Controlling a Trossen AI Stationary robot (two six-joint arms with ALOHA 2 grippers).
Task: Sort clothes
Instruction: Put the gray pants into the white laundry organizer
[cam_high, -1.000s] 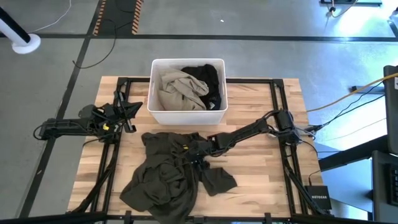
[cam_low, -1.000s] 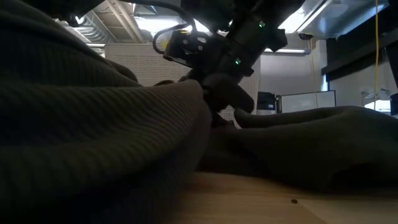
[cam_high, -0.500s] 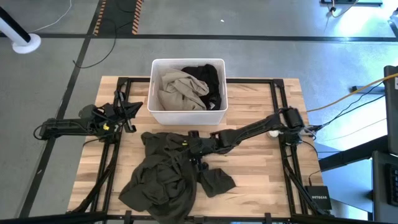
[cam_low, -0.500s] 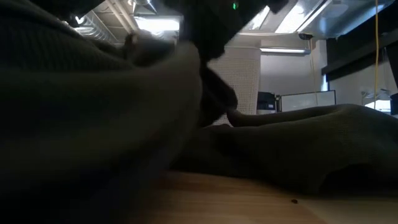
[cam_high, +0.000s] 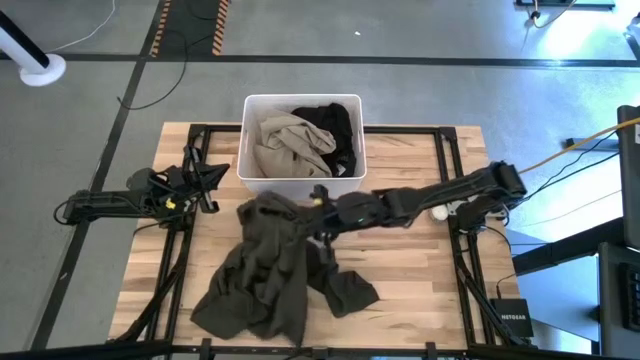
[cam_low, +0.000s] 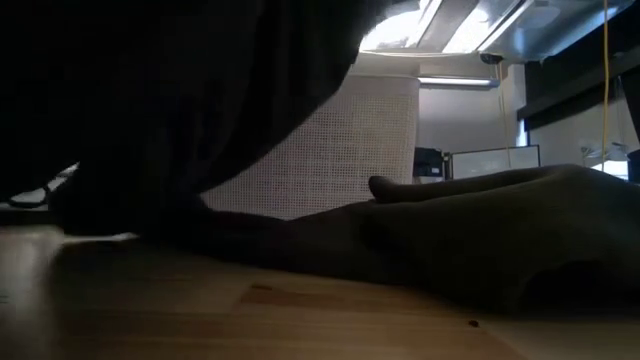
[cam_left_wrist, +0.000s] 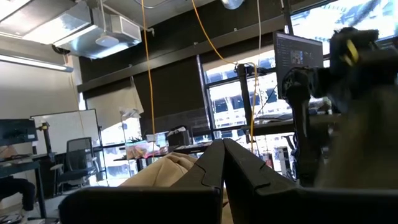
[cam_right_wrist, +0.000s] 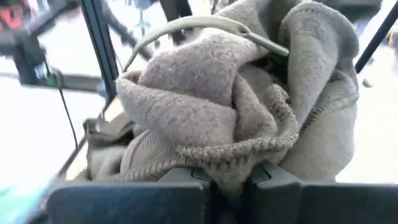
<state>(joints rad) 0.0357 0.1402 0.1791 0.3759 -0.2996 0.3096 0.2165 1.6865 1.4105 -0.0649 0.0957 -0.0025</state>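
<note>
Right gripper (cam_high: 312, 212) has its fingers clamped on a bunched fold of the dark olive-green garment (cam_high: 270, 270), lifting one end near the white bin (cam_high: 300, 182) while the rest trails on the counter (cam_high: 420, 290), probably so it can be carried over the bin's near rim. Beige-khaki garment (cam_high: 285, 145) and black garment (cam_high: 335, 130) already lie in the bin, leaving little room inside. Left gripper (cam_high: 205, 180) waits at the counter's left edge with fingers together, holding nothing; open counter lies right of the garment.
</note>
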